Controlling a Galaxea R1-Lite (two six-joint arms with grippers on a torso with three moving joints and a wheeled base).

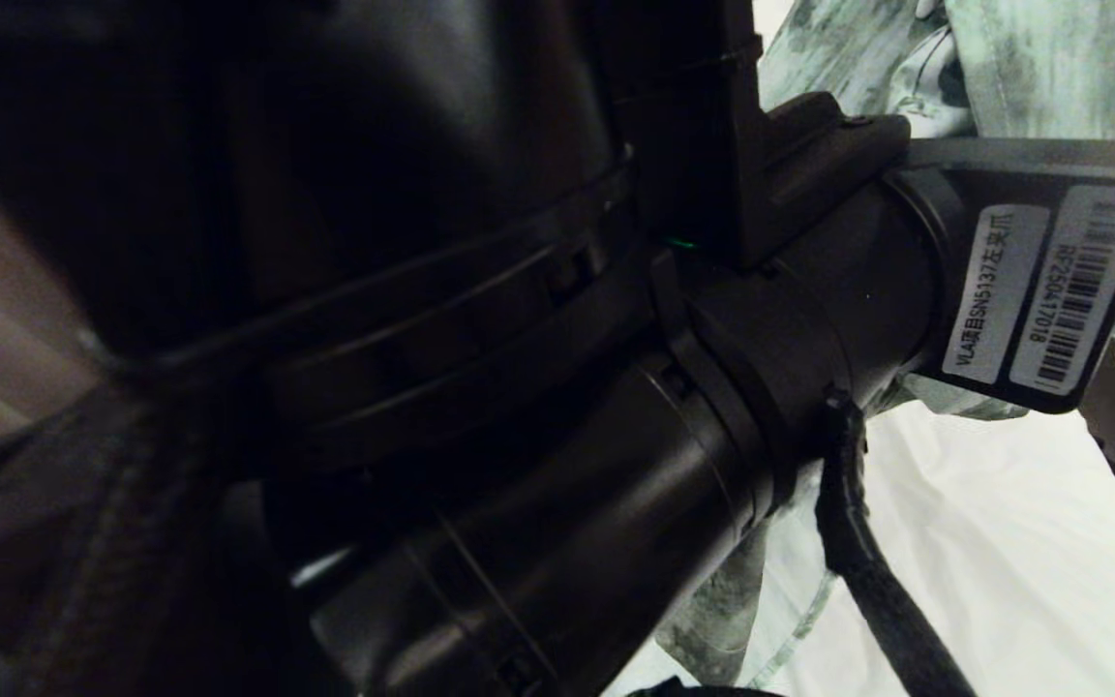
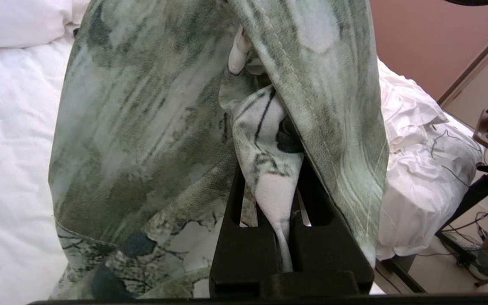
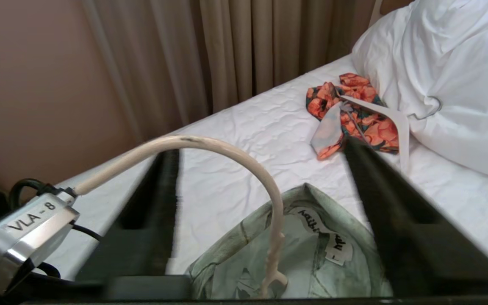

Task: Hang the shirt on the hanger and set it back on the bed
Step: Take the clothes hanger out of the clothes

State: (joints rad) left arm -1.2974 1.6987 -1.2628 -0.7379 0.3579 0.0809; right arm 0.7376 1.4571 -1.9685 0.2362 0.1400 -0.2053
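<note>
Head view blocked close by the left arm [image 1: 538, 387]; both wrist views sharing the shirt [image 2: 142, 127].

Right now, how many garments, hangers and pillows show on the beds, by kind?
Garments: 2, the shirt and an orange floral garment
Hangers: 2, the hanger and a white hanger
Pillows: 2
Total: 6

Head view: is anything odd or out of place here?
Yes. The left arm sits right before the lens and blocks most of the picture; only scraps of the shirt and the bed sheet show along the right edge.
</note>
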